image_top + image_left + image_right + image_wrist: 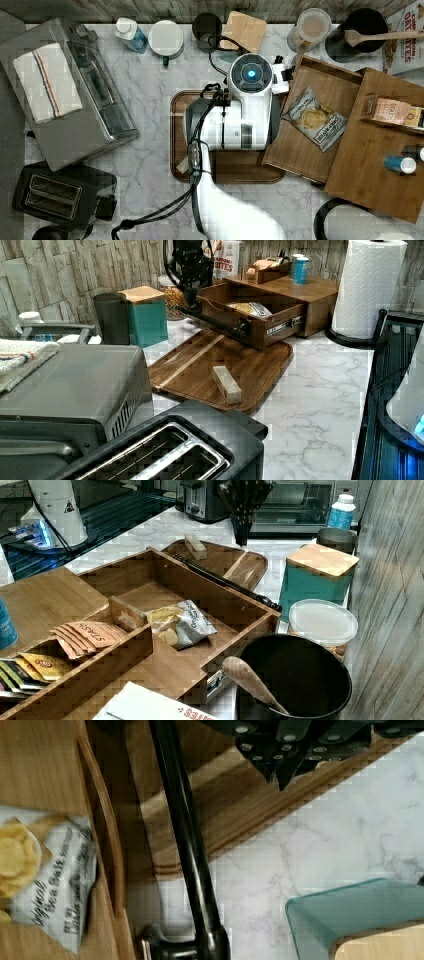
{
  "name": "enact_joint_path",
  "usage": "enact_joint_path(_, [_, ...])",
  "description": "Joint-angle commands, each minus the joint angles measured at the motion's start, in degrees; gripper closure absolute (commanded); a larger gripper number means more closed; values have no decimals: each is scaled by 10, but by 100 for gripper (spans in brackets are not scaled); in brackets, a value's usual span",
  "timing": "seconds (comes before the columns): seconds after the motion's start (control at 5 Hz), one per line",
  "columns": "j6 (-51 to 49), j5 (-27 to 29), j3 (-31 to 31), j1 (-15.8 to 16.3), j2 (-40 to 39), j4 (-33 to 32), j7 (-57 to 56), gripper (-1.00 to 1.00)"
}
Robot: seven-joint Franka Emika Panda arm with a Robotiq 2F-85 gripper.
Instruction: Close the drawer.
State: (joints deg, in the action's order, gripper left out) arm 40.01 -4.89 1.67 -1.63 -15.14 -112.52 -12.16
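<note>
Here the drawer [250, 315] stands pulled out over the tray [260, 375], the narrow, empty gripper [277, 777] just outside its handle [187, 850].

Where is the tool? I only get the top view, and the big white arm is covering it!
Observer: In the right view the tool hangs just outside the front of the open drawer, about over the edge of the dark tray.
Operator: Does the drawer have a handle to push?
Observer: Yes. The left view shows a long black bar running along the drawer's front.
Operator: Is the tool touching it?
Observer: It doesn't look so. In the wrist view the bar lies off to one side of the tool's tip, with tray wood showing between them.
</note>
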Motion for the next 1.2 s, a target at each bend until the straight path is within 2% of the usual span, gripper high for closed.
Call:
enact_joint_path(0.2, [-36, -27, -13, 0, -55, 130, -82, 100])
enact_joint_path(0.4, [16, -60, 9, 10, -65, 114, -109, 100])
enact_joint_path(0.6, [4, -71, -7, -10, -82, 134, -137, 100])
enact_joint_path(0.8, [-31, -83, 2, -3, -119, 183, -140, 100])
enact_joint_path(1.2, [-109, -60, 5, -23, -148, 233, -155, 100])
